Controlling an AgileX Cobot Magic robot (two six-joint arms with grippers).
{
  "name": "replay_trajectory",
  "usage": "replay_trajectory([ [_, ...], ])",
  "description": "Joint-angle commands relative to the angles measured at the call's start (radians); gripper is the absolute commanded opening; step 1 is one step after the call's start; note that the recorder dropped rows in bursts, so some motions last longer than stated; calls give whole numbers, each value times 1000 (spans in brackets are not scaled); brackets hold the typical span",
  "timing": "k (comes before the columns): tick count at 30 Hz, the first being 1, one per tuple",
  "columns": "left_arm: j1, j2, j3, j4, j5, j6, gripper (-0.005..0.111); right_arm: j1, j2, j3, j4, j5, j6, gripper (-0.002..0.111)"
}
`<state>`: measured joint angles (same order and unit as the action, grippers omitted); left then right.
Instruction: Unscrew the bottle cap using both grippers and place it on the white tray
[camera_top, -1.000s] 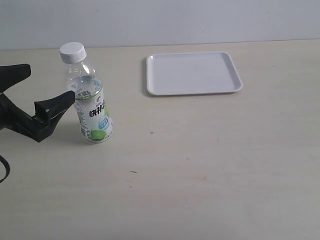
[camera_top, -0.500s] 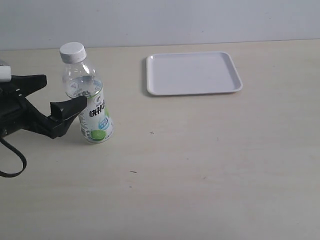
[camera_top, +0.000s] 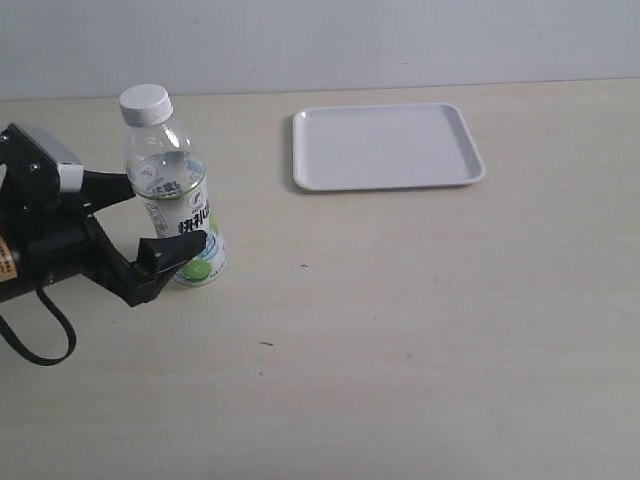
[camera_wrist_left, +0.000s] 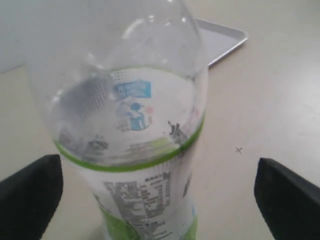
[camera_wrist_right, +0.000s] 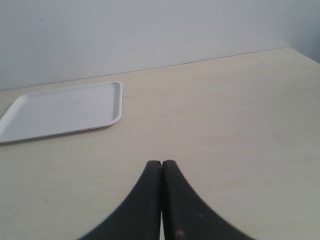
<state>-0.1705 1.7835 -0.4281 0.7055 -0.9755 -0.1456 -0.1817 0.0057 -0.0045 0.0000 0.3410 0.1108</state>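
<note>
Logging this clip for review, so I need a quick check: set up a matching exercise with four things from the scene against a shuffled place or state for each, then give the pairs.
Things:
1. bottle cap
2. white tray
3. left gripper
4. right gripper

Places or states:
A. fingers pressed together, holding nothing
B. on top of the bottle
C. open, one finger on either side of the bottle
D. flat on the table, apart from the bottle

Pairs: 1-B, 2-D, 3-C, 4-A

Bottle (camera_top: 172, 200) inside left gripper (camera_top: 163, 216); tray (camera_top: 385, 147) farther back, to the right.
</note>
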Motion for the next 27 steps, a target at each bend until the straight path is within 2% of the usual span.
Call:
replay_trajectory([
  [1, 0, 64, -42, 41, -15, 10, 105, -5, -6, 5, 0, -7, -1, 0],
  [12, 0, 203, -133, 43, -32, 10, 105, -5, -6, 5, 0, -7, -1, 0],
  [27, 0, 214, -156, 47, -52, 36, 105, -5, -6, 5, 0, -7, -1, 0],
])
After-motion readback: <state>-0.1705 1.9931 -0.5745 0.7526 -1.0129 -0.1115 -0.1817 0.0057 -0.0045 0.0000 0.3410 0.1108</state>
